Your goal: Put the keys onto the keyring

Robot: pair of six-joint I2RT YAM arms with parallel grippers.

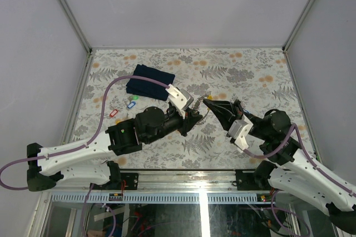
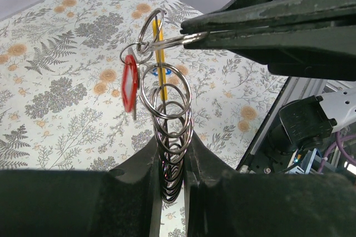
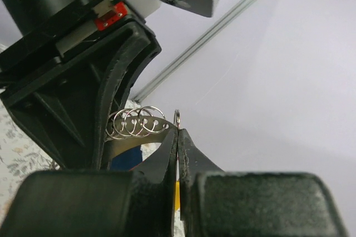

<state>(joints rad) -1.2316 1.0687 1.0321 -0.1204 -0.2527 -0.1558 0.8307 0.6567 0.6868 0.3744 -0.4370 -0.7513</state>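
Threading step, over worktop (image 1: 250,70) centre. Left pincer (image 2: 172,176) clamps the keyring (image 2: 167,103), red-tagged key (image 2: 129,84) hanging on it. Right pincer (image 2: 194,36) nipped tight on small ring (image 2: 167,41) at its top. Next: feed it on, no slip.

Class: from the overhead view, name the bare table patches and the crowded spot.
Bare: the far right corner beyond the right pincer, and the near middle strip along the table edge. Crowded: the left, where the blue cloth, loose keys and left pincer sit.
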